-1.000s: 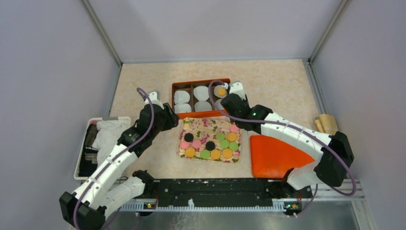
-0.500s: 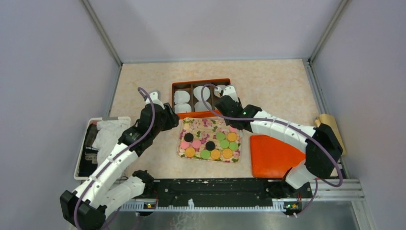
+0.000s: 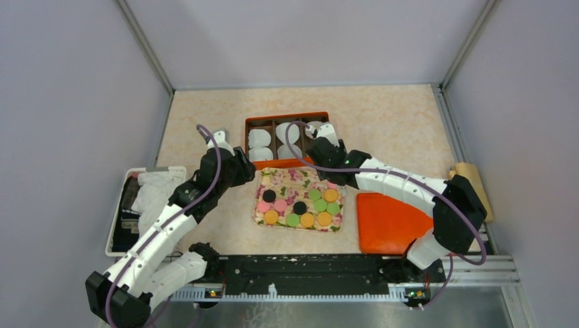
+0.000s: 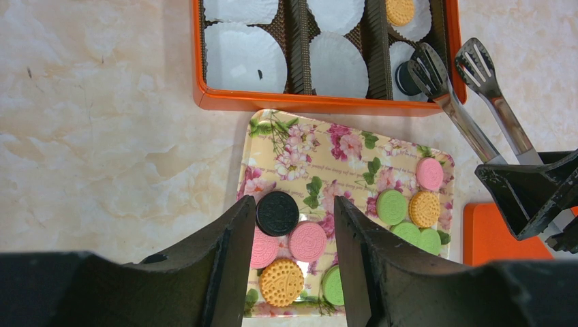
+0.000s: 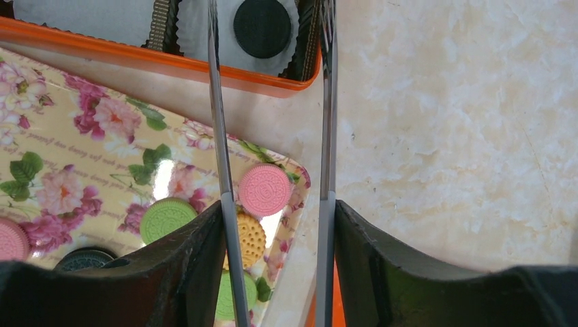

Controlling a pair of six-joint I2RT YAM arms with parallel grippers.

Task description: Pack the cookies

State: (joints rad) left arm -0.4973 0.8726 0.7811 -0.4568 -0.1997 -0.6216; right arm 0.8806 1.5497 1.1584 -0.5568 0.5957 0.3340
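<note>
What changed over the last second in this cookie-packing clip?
The right claw, holding the metal tongs, swung left and nearer along the orange divided box, toward the floral tray; its elbow drew inward too. The tongs opened and released the black cookie into the box. The left claw, open above the tray, and the round cookies on it stayed put.

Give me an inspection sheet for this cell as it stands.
Surface: beige marbled table.
Job's things: cookies on floral tray; one black cookie and one orange cookie in paper cups in orange box.
Clutter: orange lid; white bin holding cloth; brown item at right edge.
Grippers: left gripper open, empty, over tray; right gripper part open, holding tongs, tongs empty.
Cables: purple cables looped along both arms.
Surroundings: plain walls; nothing else seen.
</note>
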